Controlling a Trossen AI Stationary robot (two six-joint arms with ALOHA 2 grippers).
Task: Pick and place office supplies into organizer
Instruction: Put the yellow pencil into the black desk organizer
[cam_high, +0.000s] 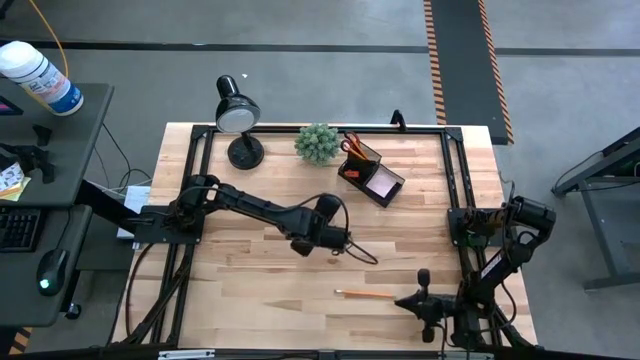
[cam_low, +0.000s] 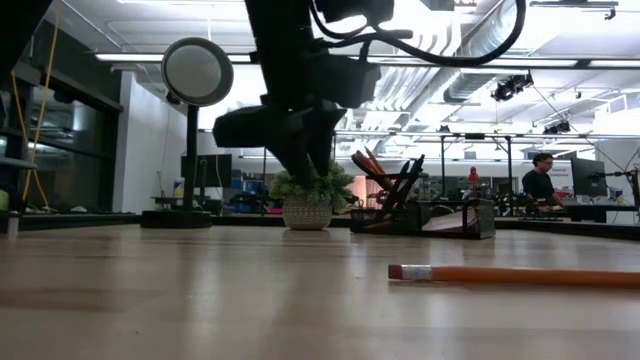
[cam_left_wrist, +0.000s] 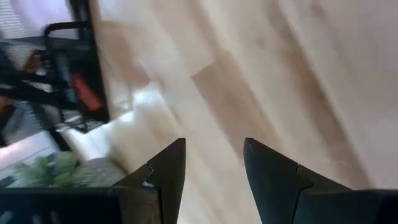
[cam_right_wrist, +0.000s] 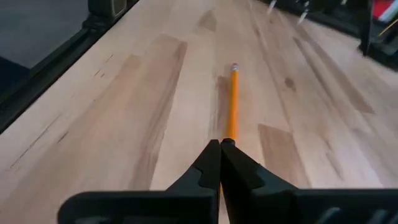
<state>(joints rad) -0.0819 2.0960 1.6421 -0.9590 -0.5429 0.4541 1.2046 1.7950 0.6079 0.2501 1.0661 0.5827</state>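
Observation:
An orange pencil (cam_high: 365, 294) lies flat on the wooden table near its front edge, eraser end toward the left. My right gripper (cam_right_wrist: 221, 144) is shut, its tips at the pencil's right end (cam_right_wrist: 230, 134). My left gripper (cam_left_wrist: 214, 152) hangs open above the bare middle of the table (cam_high: 340, 243), with nothing between its fingers. The dark organizer (cam_high: 372, 172) stands at the far side. Orange-handled scissors (cam_high: 350, 146) are in its cup and a pink sticky-note pad (cam_high: 382, 182) lies in its tray. My right gripper's shut fingertips (cam_right_wrist: 214, 155) come in low from the table's right side, in line with the pencil and at its right end (cam_right_wrist: 230, 134). The fingers hide that end, so I cannot tell whether they touch it. The pencil lies flat on the table.
A black desk lamp (cam_high: 238, 115) and a green plant ball (cam_high: 317, 143) stand at the far edge, left of the organizer. Black frame rails (cam_high: 452, 170) run along the table's sides. A person (cam_low: 540, 178) sits in the room behind.

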